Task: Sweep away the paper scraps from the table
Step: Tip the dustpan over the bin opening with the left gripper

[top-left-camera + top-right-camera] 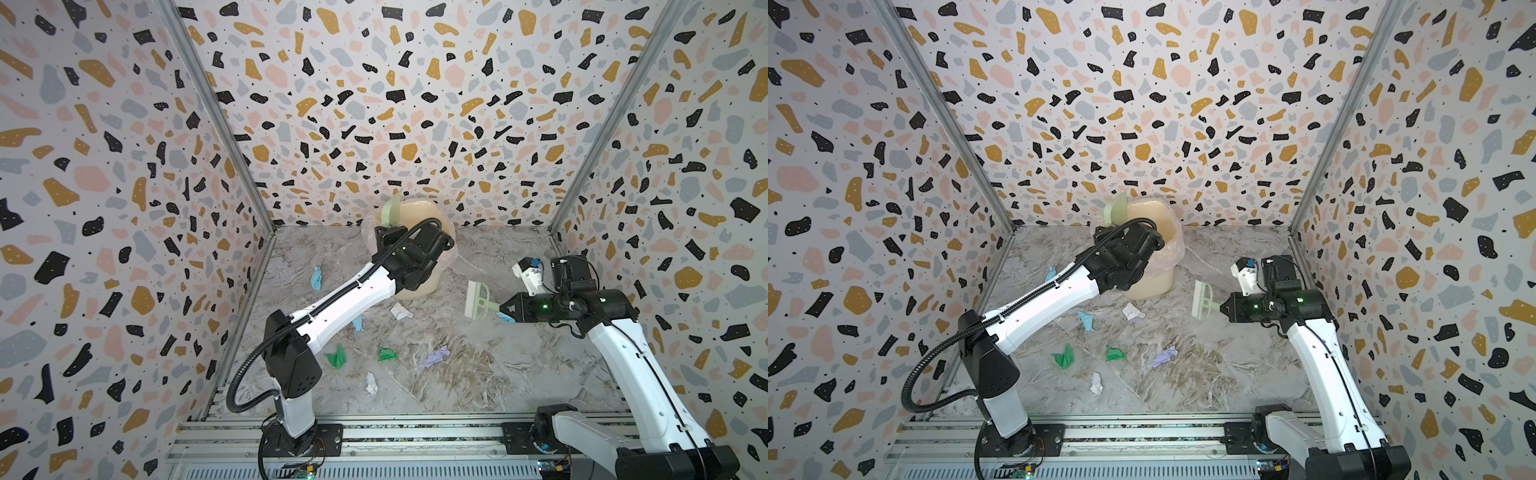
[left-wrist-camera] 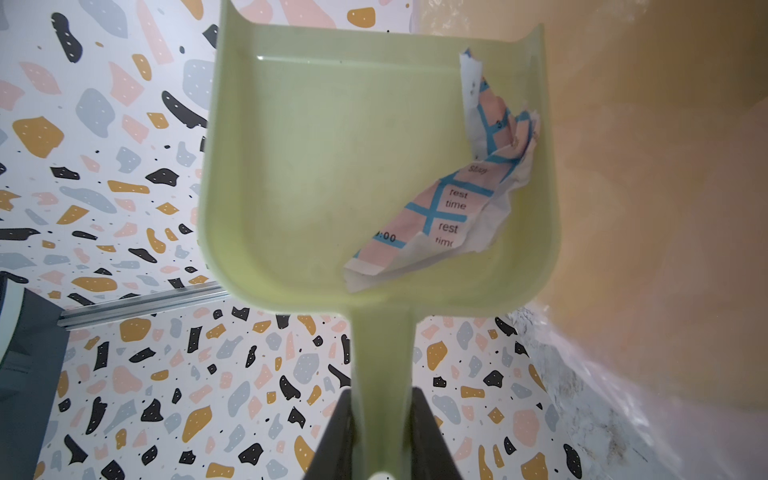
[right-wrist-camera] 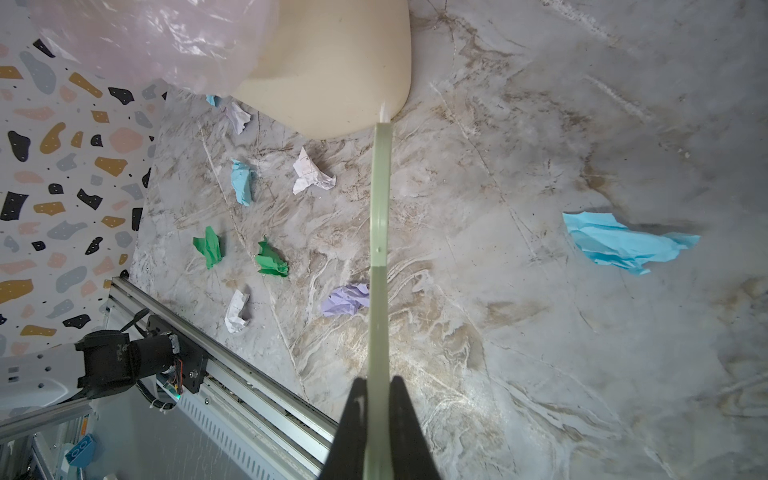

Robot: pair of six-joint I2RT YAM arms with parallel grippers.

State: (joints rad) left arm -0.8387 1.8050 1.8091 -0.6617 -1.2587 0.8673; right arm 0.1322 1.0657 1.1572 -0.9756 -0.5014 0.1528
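Grey-white marbled counter [image 1: 498,374] carries a cream, plastic-lined bin [image 1: 1154,282] far centre. Beside its rim the left tool [image 2: 382,415] is clamped on the raised dustpan [image 2: 332,166], which holds one printed scrap [image 2: 449,199]. To the right, the right tool [image 3: 378,399] grips the brush [image 1: 478,301]. Loose paper scraps [image 3: 270,262] lie mostly near-left.

The bin [image 1: 417,289] stood at the back middle of my counter [image 1: 498,374]. My left tool [image 2: 380,401] held the dustpan [image 2: 332,166] beside its rim, one scrap [image 2: 449,208] lying in it. My right tool [image 3: 378,386] held the brush [image 1: 478,301] right of the bin. The paper scraps [image 1: 436,356] lay before the bin, another scrap [image 3: 623,245] under the right tool.
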